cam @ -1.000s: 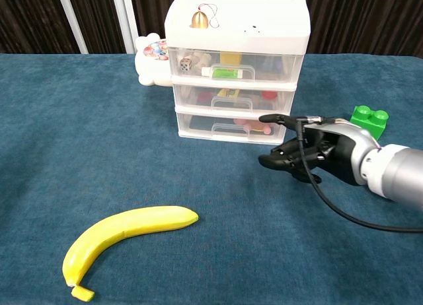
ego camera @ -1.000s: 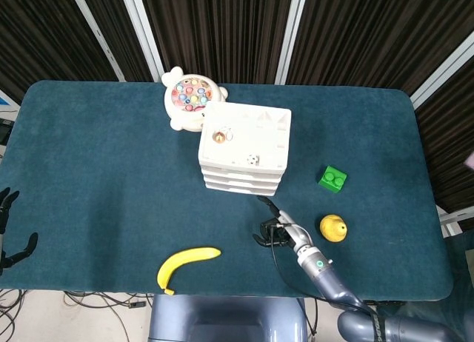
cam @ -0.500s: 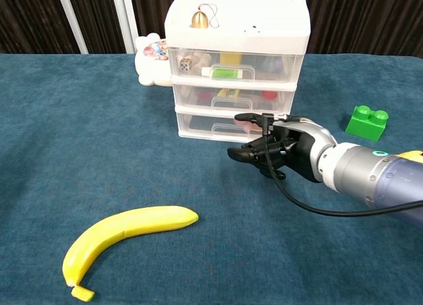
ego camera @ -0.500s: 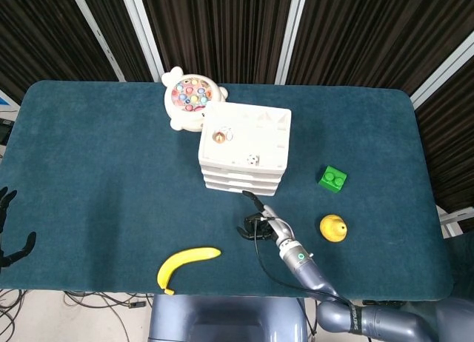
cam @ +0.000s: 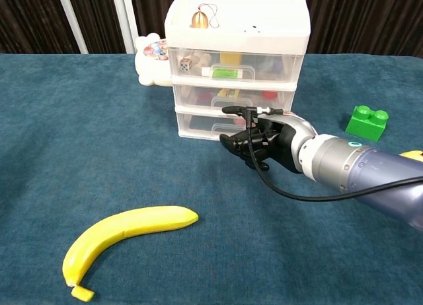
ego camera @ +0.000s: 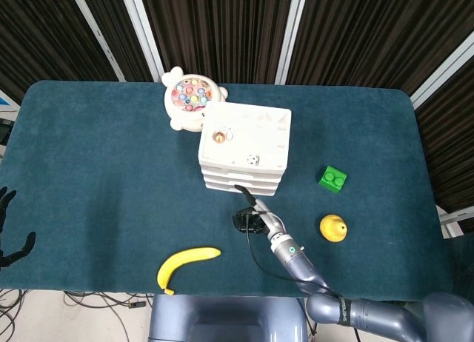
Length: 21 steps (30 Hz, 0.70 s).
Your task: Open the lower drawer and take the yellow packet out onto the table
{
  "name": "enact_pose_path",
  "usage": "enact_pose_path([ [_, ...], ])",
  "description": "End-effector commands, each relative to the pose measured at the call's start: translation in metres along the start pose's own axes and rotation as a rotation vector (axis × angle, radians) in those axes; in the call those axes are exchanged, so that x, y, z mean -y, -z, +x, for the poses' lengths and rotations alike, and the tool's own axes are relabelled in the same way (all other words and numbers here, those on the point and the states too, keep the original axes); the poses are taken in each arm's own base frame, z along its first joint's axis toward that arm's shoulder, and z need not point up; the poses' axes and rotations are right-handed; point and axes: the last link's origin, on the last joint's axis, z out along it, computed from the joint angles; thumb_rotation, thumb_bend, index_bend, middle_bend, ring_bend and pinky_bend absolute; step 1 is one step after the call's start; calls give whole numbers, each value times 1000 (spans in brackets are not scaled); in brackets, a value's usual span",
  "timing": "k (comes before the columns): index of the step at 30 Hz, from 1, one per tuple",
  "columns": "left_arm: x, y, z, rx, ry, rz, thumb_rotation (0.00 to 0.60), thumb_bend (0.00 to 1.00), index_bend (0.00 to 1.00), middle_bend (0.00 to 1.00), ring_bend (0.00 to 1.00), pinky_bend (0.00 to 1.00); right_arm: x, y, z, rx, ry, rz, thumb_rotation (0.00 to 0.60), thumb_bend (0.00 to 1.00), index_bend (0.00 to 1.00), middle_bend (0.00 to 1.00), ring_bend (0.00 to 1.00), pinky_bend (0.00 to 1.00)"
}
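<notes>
I hold the right hand (cam: 261,141) just in front of the lower drawer (cam: 211,125) of the white drawer unit (cam: 236,28), one finger stretched toward the handle and the others curled under the palm, with nothing in its grasp. The drawer is shut. The yellow packet cannot be picked out for certain through the clear fronts; I take it to lie inside the lower drawer, where only reddish shapes show in the chest view. The left hand (ego camera: 9,235) is held above the table's near left edge, fingers apart and empty.

The risk, as I judge it, is at the handle: a finger that hooks too shallowly may slip off, and a pull on the light unit may drag the whole stack toward me instead of sliding the drawer. The hand's cable (cam: 291,194) loops close to the front and could snag. The banana (cam: 125,234) lies well clear.
</notes>
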Motion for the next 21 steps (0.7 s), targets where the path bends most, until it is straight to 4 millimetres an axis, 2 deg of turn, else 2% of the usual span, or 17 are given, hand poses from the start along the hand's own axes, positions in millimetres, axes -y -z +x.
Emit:
enact_pose_path([
  [1,0,0,0,-1,0,1,600,355,45,0,0,0,1,-4,0,-3,-5,-3,600,551,0,804,864,927],
  [21,1,0,1,-2,1,4,600,355,45,0,0,0,5,-12,2,-24,-37,2,600,551,0,807,868,927],
])
